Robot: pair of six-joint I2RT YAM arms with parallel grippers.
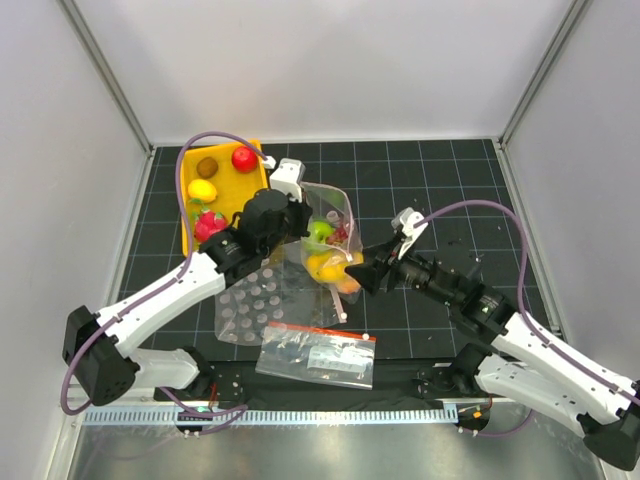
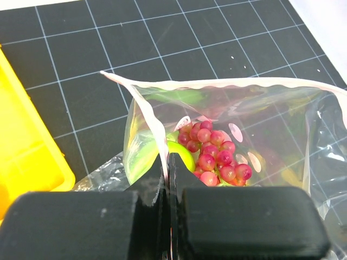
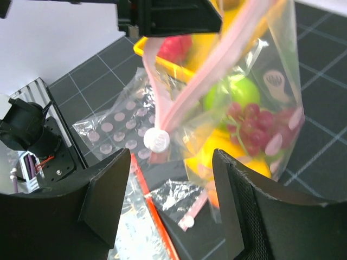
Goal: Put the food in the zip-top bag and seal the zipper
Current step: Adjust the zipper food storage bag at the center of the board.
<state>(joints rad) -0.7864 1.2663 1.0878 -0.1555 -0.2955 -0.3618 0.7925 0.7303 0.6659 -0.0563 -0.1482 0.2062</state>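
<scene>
Pinching the zip-top bag at its rim, the left gripper is clamped; the right gripper gapes wide nearby.

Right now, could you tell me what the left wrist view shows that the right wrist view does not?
Only the left wrist view looks down into the open mouth of the zip-top bag, from just behind the left fingers shut on its rim. Only the right wrist view shows the white end of the zipper, the bubble sheet, the printed bag and the open right fingers. Both show the bag, the red grapes, a green fruit and the yellow tray.
</scene>
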